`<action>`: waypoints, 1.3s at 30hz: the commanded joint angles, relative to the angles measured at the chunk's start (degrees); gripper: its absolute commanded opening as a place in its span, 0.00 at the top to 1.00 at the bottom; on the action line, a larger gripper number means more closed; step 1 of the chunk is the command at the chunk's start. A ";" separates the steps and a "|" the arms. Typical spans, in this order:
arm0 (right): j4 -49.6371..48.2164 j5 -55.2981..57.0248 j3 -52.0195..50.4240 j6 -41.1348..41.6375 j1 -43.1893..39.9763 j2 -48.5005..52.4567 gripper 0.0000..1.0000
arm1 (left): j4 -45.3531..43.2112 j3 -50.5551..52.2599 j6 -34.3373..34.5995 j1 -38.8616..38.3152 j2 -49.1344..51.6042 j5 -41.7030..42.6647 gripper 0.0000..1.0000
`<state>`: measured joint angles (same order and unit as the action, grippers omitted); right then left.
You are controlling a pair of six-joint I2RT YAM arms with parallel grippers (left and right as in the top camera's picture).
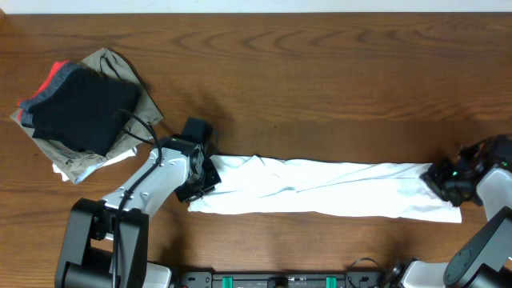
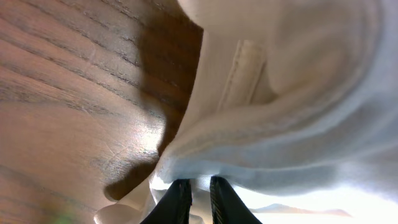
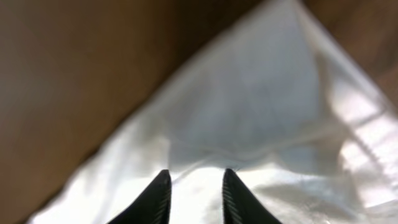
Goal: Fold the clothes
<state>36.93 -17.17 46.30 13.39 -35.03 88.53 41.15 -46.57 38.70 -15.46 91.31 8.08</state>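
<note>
Wood table (image 1: 320, 80) carries the clothes (image 1: 320, 188) stretched long; left tool (image 2: 196, 185) pinches 1 end, right tool (image 3: 196, 179): cannot tell.

the overhead view is taken from straight above, facing down, far enough that a wide stretch of the tabletop (image 1: 320, 72) is covered, with both arms seen entering from the lower edge. the left wrist view is taken from just behind the left tool (image 2: 198, 182), very near and low, aimed along its fingers at the clothes (image 2: 298, 112) and a strip of wood grain. the right wrist view is set likewise behind the right tool (image 3: 196, 174), equally near and blurred. each end of the cloth seen from overhead is shared with the wrist view on that side.
</note>
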 commanded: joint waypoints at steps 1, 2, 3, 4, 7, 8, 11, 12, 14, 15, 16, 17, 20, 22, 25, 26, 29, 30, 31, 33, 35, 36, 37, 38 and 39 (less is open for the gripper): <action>0.98 -2.14 5.64 -1.49 -0.52 0.17 0.68 | 0.35 0.24 -1.01 0.28 0.42 -2.12 0.84; 1.36 -2.14 6.99 -1.84 -0.85 0.20 0.66 | 0.35 0.24 -1.01 0.28 0.42 -2.12 0.85; 1.55 -2.16 7.98 -2.43 -1.16 0.20 0.64 | 0.35 0.24 -1.01 0.28 0.42 -2.12 0.84; 1.68 -2.14 8.74 -3.61 -1.49 0.20 0.62 | 0.33 0.24 -1.01 0.28 0.42 -2.12 0.84; 2.36 -1.09 9.05 -8.02 -2.51 0.28 0.48 | 0.31 0.24 -0.98 0.28 0.42 -2.12 0.84; 2.99 0.39 9.01 -9.31 -2.84 0.46 0.46 | 0.31 0.24 -0.98 0.28 0.42 -2.12 0.84; 4.02 3.89 8.33 -10.12 -3.80 1.51 0.42 | 0.31 0.24 -0.98 0.28 0.42 -2.12 0.84; 4.04 3.85 8.07 -10.58 -4.13 2.01 0.39 | 0.31 0.24 -0.98 0.28 0.42 -2.12 0.84; 4.61 3.87 7.85 -11.89 -4.81 3.78 0.36 | 0.31 0.24 -0.98 0.28 0.42 -2.12 0.84; 5.01 4.00 7.85 -12.66 -5.05 4.76 0.34 | 0.31 0.24 -0.98 0.28 0.42 -2.12 0.84; 5.35 4.31 7.85 -12.85 -5.29 5.66 0.31 | 0.31 0.24 -1.01 0.28 0.42 -2.12 0.84; 5.77 5.31 7.85 -12.83 -5.55 6.91 0.27 | 0.31 0.24 -1.01 0.28 0.42 -2.12 0.84; 6.03 6.45 7.85 -12.85 -6.08 9.64 0.20 | 0.31 0.24 -1.01 0.28 0.42 -2.12 0.83; 6.21 6.49 7.85 -12.85 -6.21 11.34 0.19 | 0.33 0.24 -1.18 0.28 0.42 -2.12 0.83; 6.34 7.96 7.85 -12.85 -6.27 13.53 0.16 | 0.31 0.24 -1.22 0.28 0.42 -2.12 0.83; 6.29 8.31 7.85 -12.85 -6.27 14.01 0.16 | 0.31 0.24 -1.25 0.28 0.42 -2.12 0.83; 5.92 8.41 7.85 -12.87 -6.29 15.32 0.15 | 0.31 0.24 -1.22 0.28 0.42 -2.12 0.83; 5.66 8.39 7.85 -12.87 -6.36 15.61 0.16 | 0.31 0.24 -1.22 0.28 0.42 -2.12 0.83; 5.38 8.39 7.85 -12.87 -6.49 15.67 0.16 | 0.31 0.24 -1.22 0.28 0.42 -2.12 0.83; 4.52 8.33 8.00 -12.85 -6.93 15.56 0.16 | 0.31 0.24 -1.22 0.28 0.42 -2.12 0.83; 3.65 7.65 8.22 -12.85 -7.30 15.52 0.16 | 0.31 0.24 -1.22 0.28 0.42 -2.12 0.83; 3.45 7.52 8.28 -12.85 -7.43 15.52 0.16 | 0.31 0.24 -1.22 0.28 0.42 -2.12 0.83; 3.13 7.52 8.28 -12.85 -7.56 15.52 0.16 | 0.31 0.24 -1.22 0.28 0.42 -2.12 0.83; 2.84 7.52 8.28 -12.85 -7.65 15.52 0.16 | 0.31 0.24 -1.22 0.28 0.42 -2.12 0.83; 2.51 7.52 8.28 -12.85 -7.74 15.52 0.16 | 0.31 0.24 -1.22 0.28 0.42 -2.12 0.83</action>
<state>40.56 -10.90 55.79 1.63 -41.23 100.68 41.15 -46.57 38.50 -15.46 91.31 7.88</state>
